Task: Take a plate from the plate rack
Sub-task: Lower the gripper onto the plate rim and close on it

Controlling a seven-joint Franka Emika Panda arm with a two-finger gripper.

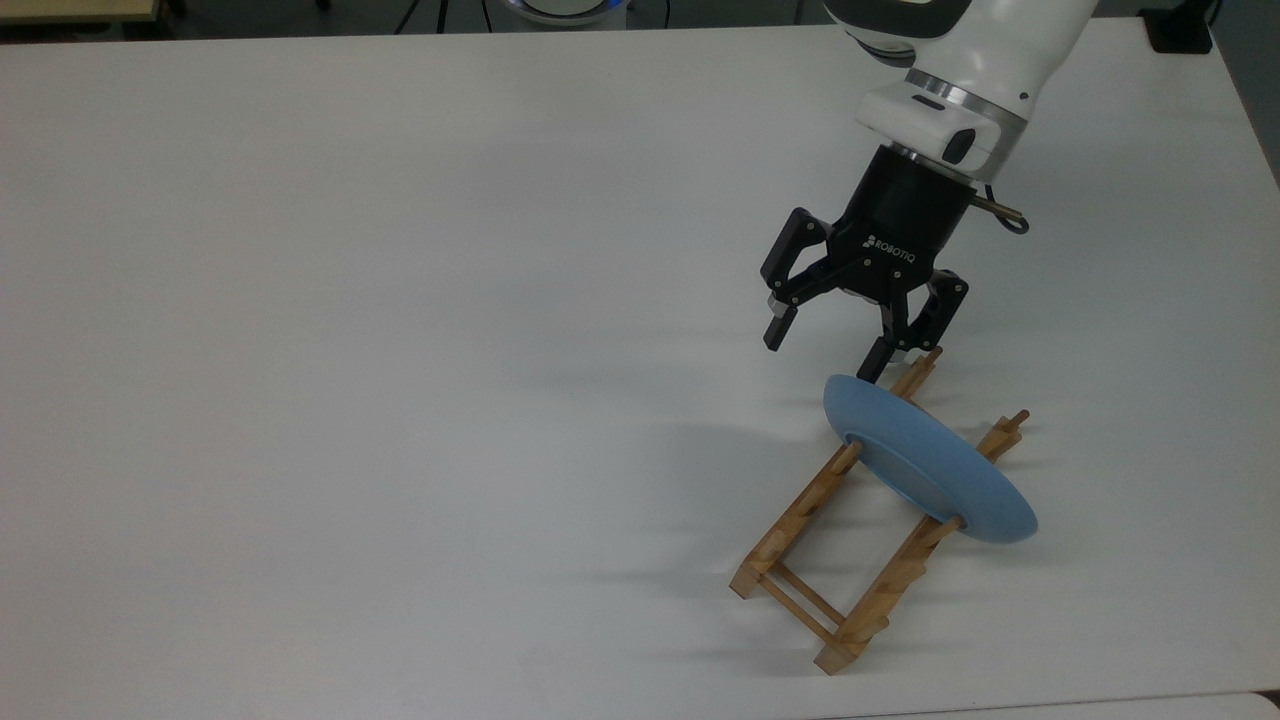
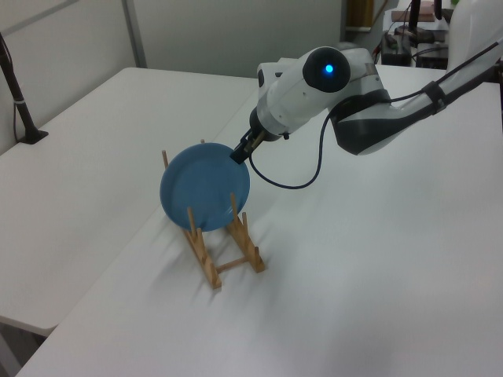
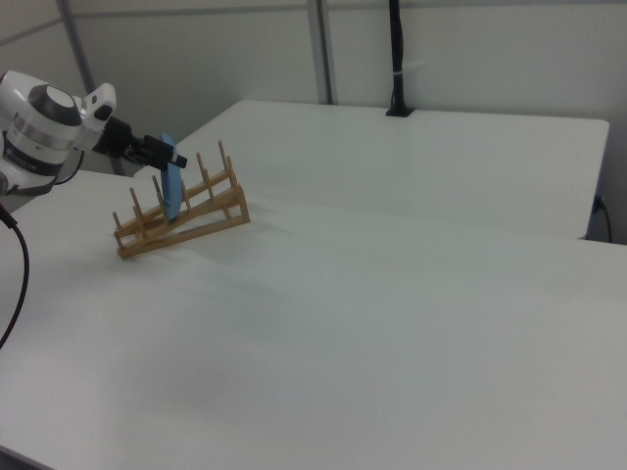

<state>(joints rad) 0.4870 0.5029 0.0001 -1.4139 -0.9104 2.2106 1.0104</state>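
Note:
The light-blue plate stands on edge in the wooden plate rack, leaning between its pegs near the table's lower right in the top view. My black gripper hangs open just beyond the plate's upper rim, one fingertip close to the rim and the rack's end peg. In the left view the gripper sits at the upper right edge of the plate, above the rack. In the right view the gripper reaches the top of the plate from the right view's left. Nothing is between the fingers.
The white table spreads wide to the top view's left of the rack. Its front edge runs just below the rack. A second white table adjoins, with a black post on it. A cable loops under the arm.

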